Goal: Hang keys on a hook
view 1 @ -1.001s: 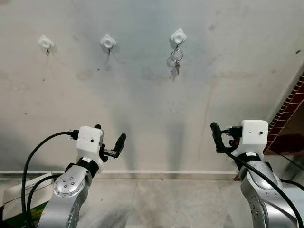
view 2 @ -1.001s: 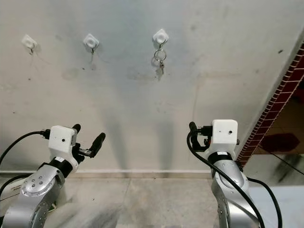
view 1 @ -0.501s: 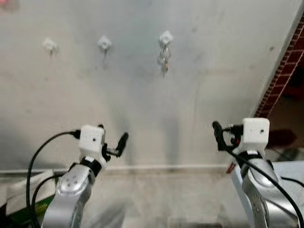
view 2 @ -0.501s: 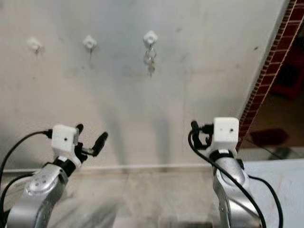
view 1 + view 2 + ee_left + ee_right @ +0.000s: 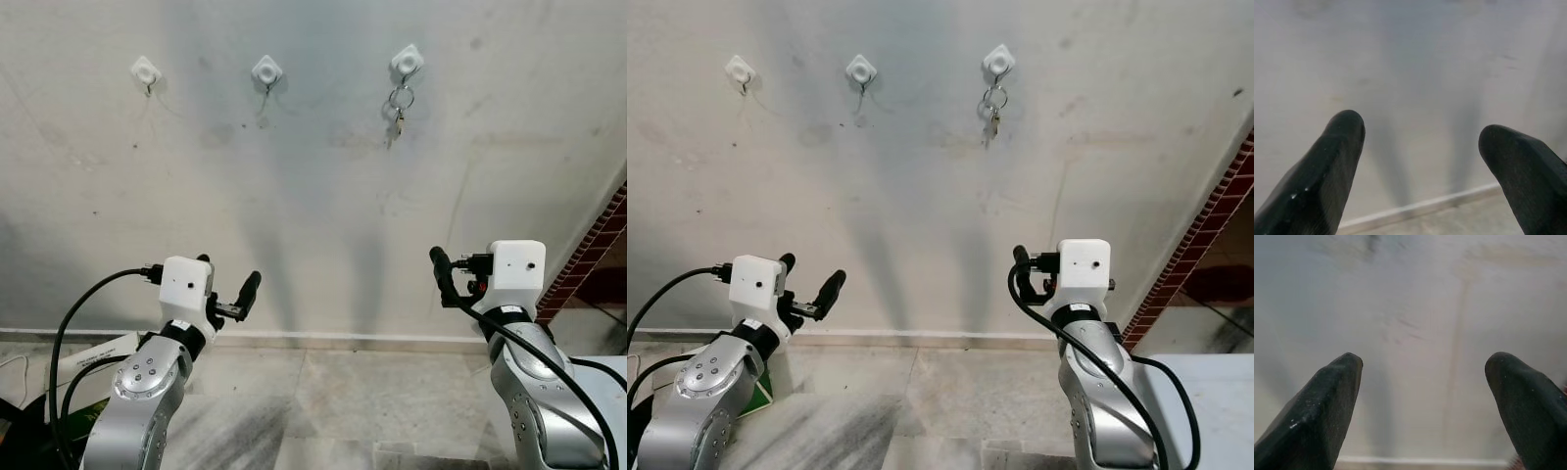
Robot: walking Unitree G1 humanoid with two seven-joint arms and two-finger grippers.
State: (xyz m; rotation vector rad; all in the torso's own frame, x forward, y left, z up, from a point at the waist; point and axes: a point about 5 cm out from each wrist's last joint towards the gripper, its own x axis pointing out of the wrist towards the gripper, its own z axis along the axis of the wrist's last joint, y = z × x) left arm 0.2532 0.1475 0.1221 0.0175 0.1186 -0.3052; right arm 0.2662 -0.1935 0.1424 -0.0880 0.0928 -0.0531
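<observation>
A small bunch of keys (image 5: 397,113) on a ring hangs from the rightmost of three white wall hooks (image 5: 408,61). The middle hook (image 5: 266,70) and the left hook (image 5: 145,70) carry nothing. My left gripper (image 5: 227,279) is raised low in front of the wall, well below the hooks, open with nothing between its fingers (image 5: 1332,161). My right gripper (image 5: 451,279) is held at about the same height, below and slightly right of the keys, also open and holding nothing, its fingertips (image 5: 1327,401) wide apart.
A pale, stained plaster wall (image 5: 313,196) faces me, with a skirting line (image 5: 323,338) and tiled floor (image 5: 343,392) beneath. A red brick edge (image 5: 598,245) runs along the right. A white box (image 5: 88,357) and cables lie on the floor at the left.
The whole picture has swayed and shifted, so my head camera moved. The keys stay hanging on the right hook. Both arms keep the same raised pose with open fingers.
</observation>
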